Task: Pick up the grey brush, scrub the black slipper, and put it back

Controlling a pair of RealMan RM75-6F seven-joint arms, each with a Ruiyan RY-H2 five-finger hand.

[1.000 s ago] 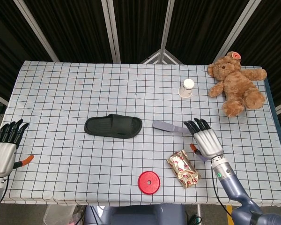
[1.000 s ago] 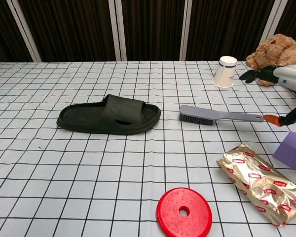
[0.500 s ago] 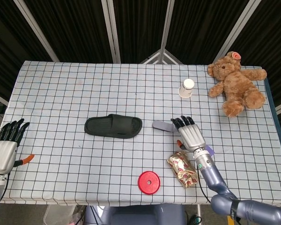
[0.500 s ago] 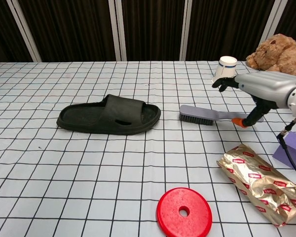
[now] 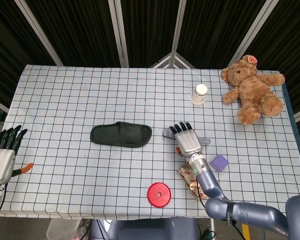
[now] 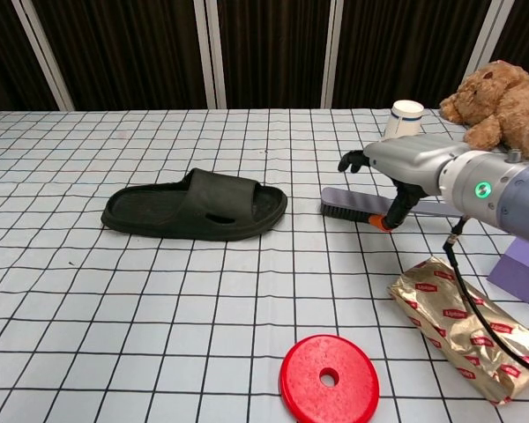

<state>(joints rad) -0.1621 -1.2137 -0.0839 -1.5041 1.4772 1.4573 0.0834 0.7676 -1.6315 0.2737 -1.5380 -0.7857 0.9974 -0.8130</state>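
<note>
The right hand (image 5: pixel 186 141) hovers over the grey brush (image 6: pixel 353 204), fingers spread apart, thumb w/ orange tip pointing down just beside the bristles; it holds nothing. The brush lies flat near the table (image 5: pixel 65 95) centre, right of the black slipper (image 5: pixel 121 134) and apart from it. The left hand (image 5: pixel 4 156) is at the table's left edge, fingers straight and apart, holding nothing.

A black slipper (image 5: pixel 121 134) lies flat, sole down, on the checked tablecloth (image 5: pixel 80 100). The grey brush (image 6: pixel 357 204) lies bristles down just right of the slipper's toe, partly under my right hand (image 5: pixel 186 142).
</note>
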